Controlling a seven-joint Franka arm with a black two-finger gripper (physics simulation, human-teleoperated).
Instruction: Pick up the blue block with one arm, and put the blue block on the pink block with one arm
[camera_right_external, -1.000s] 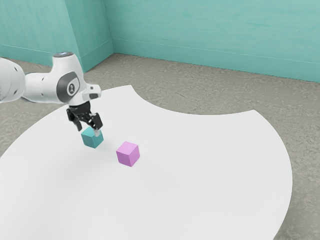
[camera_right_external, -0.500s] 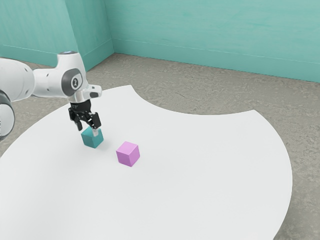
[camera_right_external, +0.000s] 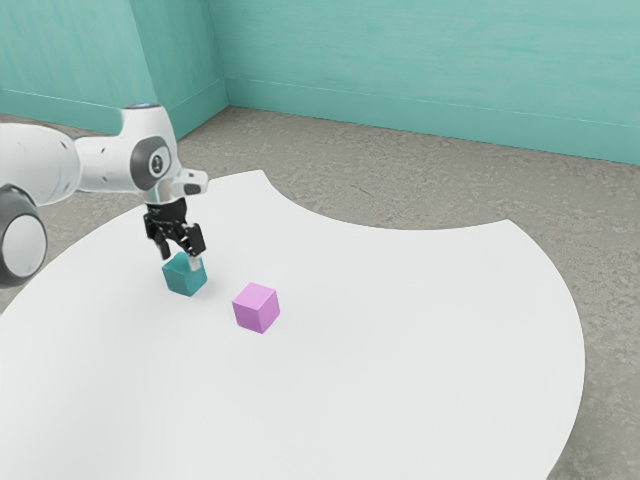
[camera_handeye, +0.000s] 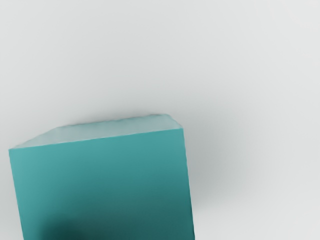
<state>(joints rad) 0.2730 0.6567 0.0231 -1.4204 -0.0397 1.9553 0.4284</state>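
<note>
The white arm (camera_right_external: 95, 165) comes in from the exterior view's left and bends down to the counter (camera_right_external: 400, 350). At its end is the black tool (camera_right_external: 183, 258). The tool points down and sits right on top of the blue block (camera_right_external: 185, 278). Its tips reach the top of the block. I cannot tell if the tool has hold of the block or is just around it.

The blue block sits on the counter, near the edge by the arm. It looks more green-blue than blue. The pink block (camera_right_external: 256, 307) sits on the counter too. It is near the blue block, toward the exterior view's right and a bit closer to the camera. The two blocks do not touch. Nothing is on top of the pink block.

In the wrist view the blue block (camera_handeye: 100, 180) is very close under the hand. It sits on the white counter (camera_handeye: 175, 50), with a soft gray shadow beside it.

The counter is white with a curved edge. Around it is a gray floor (camera_right_external: 420, 175) and green walls (camera_right_external: 450, 60).
</note>
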